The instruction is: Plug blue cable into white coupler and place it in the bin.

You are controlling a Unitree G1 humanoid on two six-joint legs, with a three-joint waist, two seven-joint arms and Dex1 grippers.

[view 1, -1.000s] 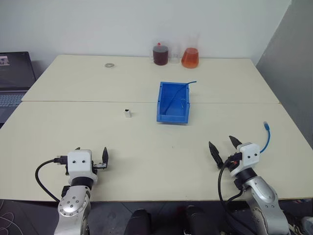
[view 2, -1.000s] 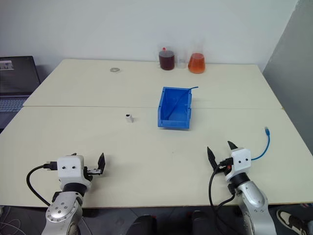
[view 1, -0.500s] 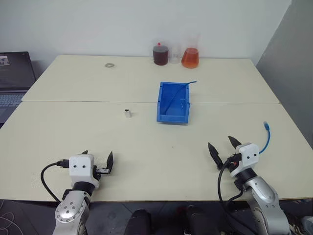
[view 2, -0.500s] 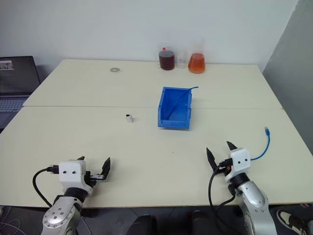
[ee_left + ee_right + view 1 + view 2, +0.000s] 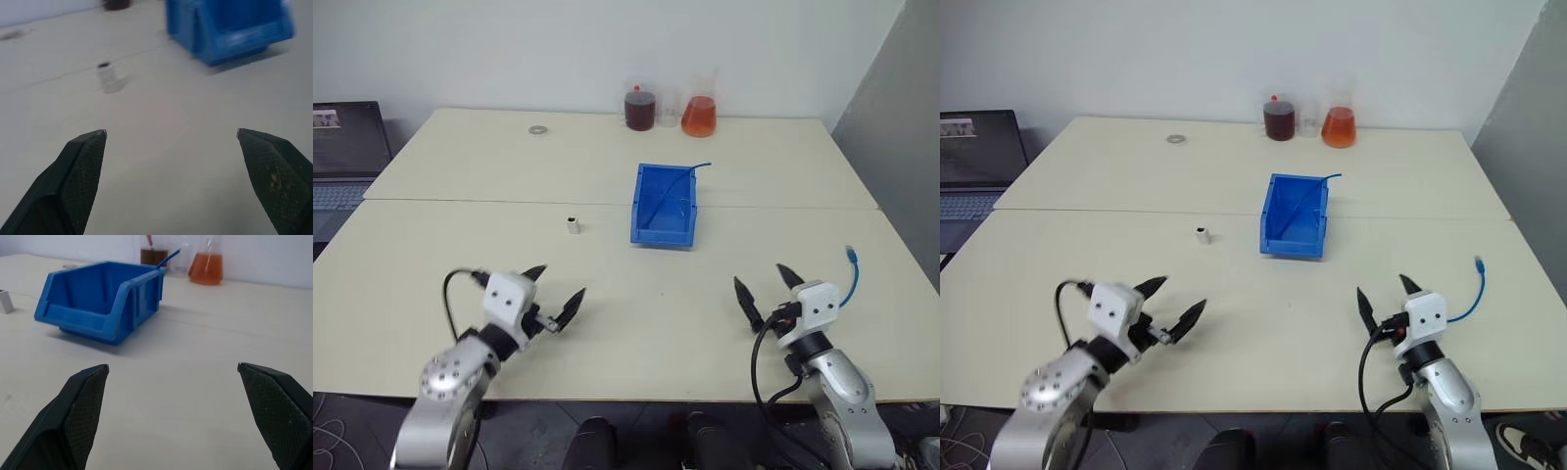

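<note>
Both jaws gape, white coupler (image 5: pixel 572 225) well beyond them.

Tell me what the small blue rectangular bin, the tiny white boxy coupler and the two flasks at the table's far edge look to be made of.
Small blue rectangular bin: likely moulded plastic, given its uniform colour, slight sheen and ribbed walls.
Tiny white boxy coupler: probably plastic, opaque white with a dark top; too small to be sure.
Two flasks, dark red and orange: clear glass or clear plastic, since the liquid shows through.
</note>
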